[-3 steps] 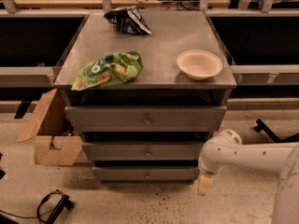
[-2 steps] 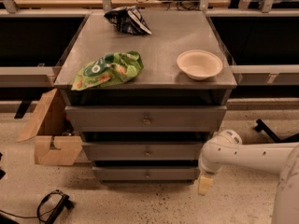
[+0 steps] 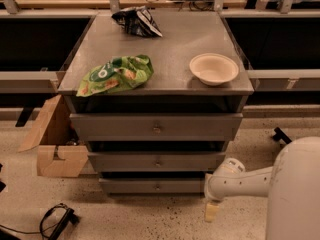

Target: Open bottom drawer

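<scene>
The bottom drawer (image 3: 155, 185) is the lowest and thinnest of three grey drawer fronts in the metal cabinet. It has a small round knob (image 3: 157, 186) at its centre and sits almost flush with the cabinet. My gripper (image 3: 212, 211) hangs from the white arm (image 3: 240, 181), pointing down near the floor. It is just right of and slightly in front of the bottom drawer's right end, apart from the knob and holding nothing that I can see.
On the cabinet top (image 3: 175, 44) lie a green chip bag (image 3: 116, 74), a dark chip bag (image 3: 136, 21) and a white bowl (image 3: 213, 68). An open cardboard box (image 3: 55, 144) stands at the left. A black cable (image 3: 55, 221) lies on the floor.
The arm has dropped a little and shifted slightly left, bringing the gripper lower toward the floor by the bottom drawer's right end. The drawers have not moved.
</scene>
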Controlling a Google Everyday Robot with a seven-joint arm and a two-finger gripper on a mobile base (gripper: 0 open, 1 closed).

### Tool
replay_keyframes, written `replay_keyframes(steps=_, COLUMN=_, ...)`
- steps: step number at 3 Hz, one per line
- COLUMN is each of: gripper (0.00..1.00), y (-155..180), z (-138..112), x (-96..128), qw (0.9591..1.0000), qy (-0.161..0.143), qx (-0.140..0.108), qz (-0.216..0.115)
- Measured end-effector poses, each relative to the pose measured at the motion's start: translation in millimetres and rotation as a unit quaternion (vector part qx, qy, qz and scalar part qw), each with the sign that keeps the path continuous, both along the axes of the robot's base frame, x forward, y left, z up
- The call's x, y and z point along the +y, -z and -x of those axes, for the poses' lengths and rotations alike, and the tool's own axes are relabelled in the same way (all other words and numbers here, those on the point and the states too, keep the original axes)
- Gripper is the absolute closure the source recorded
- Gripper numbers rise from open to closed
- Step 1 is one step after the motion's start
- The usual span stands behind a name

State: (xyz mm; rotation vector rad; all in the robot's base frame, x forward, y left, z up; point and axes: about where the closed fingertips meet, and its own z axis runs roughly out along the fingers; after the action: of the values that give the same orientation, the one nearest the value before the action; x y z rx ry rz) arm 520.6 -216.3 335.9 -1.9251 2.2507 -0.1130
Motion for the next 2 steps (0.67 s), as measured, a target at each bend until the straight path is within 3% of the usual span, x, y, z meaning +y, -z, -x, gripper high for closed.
replay_keyframes(steps=2, gripper=0.0, y=81.6, z=-18.9, x=14.4, qw=0.9994, qy=-0.03, qx=-0.015, qz=0.013)
